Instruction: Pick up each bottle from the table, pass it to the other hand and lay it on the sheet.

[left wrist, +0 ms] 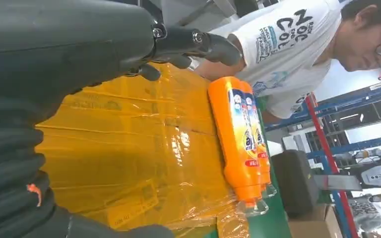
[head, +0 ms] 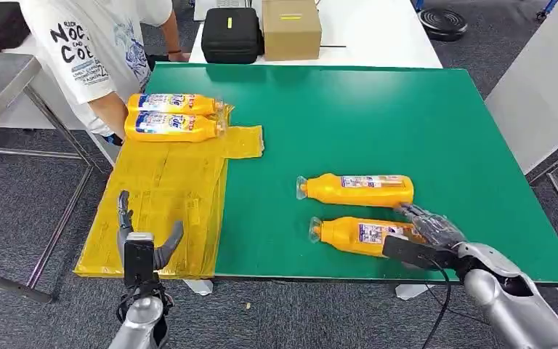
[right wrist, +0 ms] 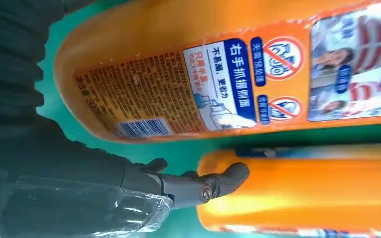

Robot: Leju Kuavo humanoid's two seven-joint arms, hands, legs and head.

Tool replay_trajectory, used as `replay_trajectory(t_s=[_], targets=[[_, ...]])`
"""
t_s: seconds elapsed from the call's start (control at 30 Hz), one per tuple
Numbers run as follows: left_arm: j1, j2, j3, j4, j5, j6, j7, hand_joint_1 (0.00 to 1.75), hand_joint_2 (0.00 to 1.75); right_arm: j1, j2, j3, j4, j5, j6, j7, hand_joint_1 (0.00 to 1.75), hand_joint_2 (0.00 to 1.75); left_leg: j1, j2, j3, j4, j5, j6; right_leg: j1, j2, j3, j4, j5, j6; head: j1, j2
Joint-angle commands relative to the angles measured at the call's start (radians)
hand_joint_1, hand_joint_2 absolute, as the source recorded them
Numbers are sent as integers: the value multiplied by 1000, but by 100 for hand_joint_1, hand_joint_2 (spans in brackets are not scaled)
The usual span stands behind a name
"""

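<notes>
On the green worktop [head: 407, 116], a yellow sheet [head: 167, 196] is spread over the left edge, and everything else is placed from it. Two bottles [head: 171, 115] lie side by side, touching, at the sheet's far end, beside a person [head: 94, 43]. Two more lie well to its right: a far bottle [head: 356, 189] and a near bottle [head: 360, 234], apart. The left hand [head: 142, 240] is held spread over the sheet's near edge, holding nothing. The right hand [head: 425, 233] rests with fingers [right wrist: 223, 181] touching the near bottle's base; it is open, not gripping

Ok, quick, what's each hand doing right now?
Left hand: open, empty, over the yellow sheet.
Right hand: at the nearer orange bottle, open, not gripping.
</notes>
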Motion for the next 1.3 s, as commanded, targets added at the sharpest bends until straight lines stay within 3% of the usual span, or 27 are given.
replay_trajectory(t_s=[0.03, 0.33, 0.37, 0.4, 0.77, 1.0, 1.3], targets=[[-10, 15, -13, 40, 5, 8, 0, 0, 175, 4, 60, 21, 86, 15, -58, 9, 0, 175, 3, 1, 9, -1, -4, -3, 3, 1, 9, -2, -3, -3, 0, 0], [-14, 11, -15, 46, -2, 8, 6, 0, 175, -19, 71, 39, 124, 37, -19, 12, 3, 175, 2, 1, 5, -1, -2, -2, 2, 1, 5, -2, -1, -2, 0, 0], [-15, 11, -14, 46, -2, 10, 7, 0, 175, -52, 83, 52, 156, 37, -15, 4, 73, 175, 2, 2, 9, -1, -3, -3, 2, 1, 9, -2, -2, -3, 0, 0], [-16, 11, -13, 45, -2, 10, 8, 0, 175, -73, 95, 60, 177, 40, -17, 0, 169, 175, 2, 3, 6, -1, -2, -2, 2, 2, 5, -2, -1, -2, 0, 0], [-13, 9, -5, 50, -5, 7, 6, 0, 175, -133, 99, 98, 229, 29, -13, -24, 175, 175, 2, 6, 9, -1, -3, -3, 2, 4, 8, -2, -1, -3, 0, 0], [-15, 8, -1, 50, -5, 8, 3, 0, 175, -112, 108, 96, 209, 28, -29, -24, 175, 175, 2, 4, 10, -1, -3, -3, 2, 3, 9, -2, -2, -3, 0, 0], [11, 9, 11, 20, -7, 5, -7, 0, 175, 20, 153, -5, -49, -18, -106, -122, 175, 175, 1, 2, 6, -1, -2, -2, 1, 1, 5, -1, -2, -2, 0, 0]])
